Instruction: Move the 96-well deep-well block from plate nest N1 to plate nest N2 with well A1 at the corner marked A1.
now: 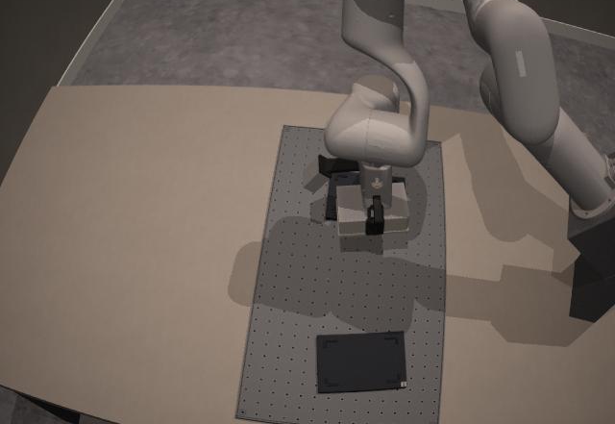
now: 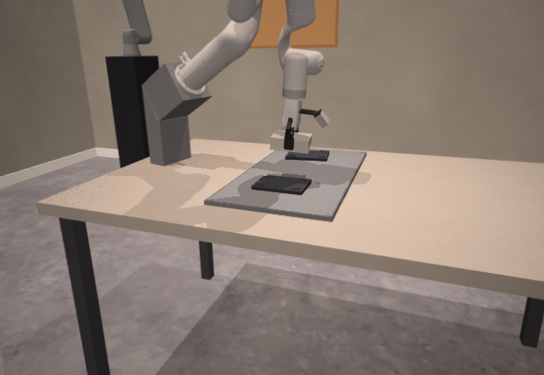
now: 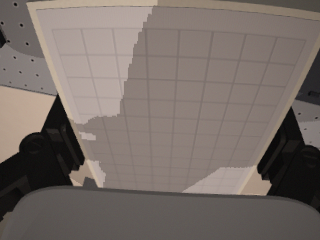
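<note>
While the arm reaches down over the perforated grey plate (image 1: 278, 280) on the bench (image 1: 124, 201), the tool (image 1: 373, 212) is clamped on the deep-well block (image 1: 350, 215), its dark fingers pressed against the block's two opposite long sides. The block hangs directly beneath the tool, centred between the fingers, with its gridded well face turned up toward the wrist. In the exterior view the block (image 2: 303, 141) is clear of the plate, held level above nest N1 (image 2: 307, 156) and offset from it toward nest N2 (image 2: 280, 184). From above, N1 (image 1: 332, 201) shows only as a dark strip past the block's edge on the side away from the arm's base, while N2 (image 1: 359, 360) lies well apart along the plate. The block's long axis runs across the plate's width, parallel to the long sides of N2. Which corner holds well A1 cannot be made out.
</note>
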You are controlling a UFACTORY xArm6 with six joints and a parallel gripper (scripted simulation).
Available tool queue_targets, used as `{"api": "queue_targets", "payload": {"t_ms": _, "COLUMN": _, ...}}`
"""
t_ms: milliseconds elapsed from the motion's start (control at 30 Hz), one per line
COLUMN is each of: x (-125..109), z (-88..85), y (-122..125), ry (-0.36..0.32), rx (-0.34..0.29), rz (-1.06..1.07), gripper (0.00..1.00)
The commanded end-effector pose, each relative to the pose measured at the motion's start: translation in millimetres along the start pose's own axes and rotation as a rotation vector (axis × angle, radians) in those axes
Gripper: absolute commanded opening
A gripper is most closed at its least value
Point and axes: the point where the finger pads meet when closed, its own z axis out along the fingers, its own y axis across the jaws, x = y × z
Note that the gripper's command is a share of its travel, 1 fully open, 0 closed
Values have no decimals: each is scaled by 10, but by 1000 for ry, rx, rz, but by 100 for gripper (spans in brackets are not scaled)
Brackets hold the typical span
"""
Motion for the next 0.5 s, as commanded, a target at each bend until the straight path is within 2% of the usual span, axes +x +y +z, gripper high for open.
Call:
{"api": "queue_targets", "payload": {"t_ms": 0, "x": 11, "z": 18, "y": -181, "ry": 74, "rx": -92, "rz": 8, "gripper": 0}}
{"api": "queue_targets", "payload": {"t_ms": 467, "x": 48, "z": 52, "y": -579, "ry": 74, "rx": -91, "rz": 8, "gripper": 0}}
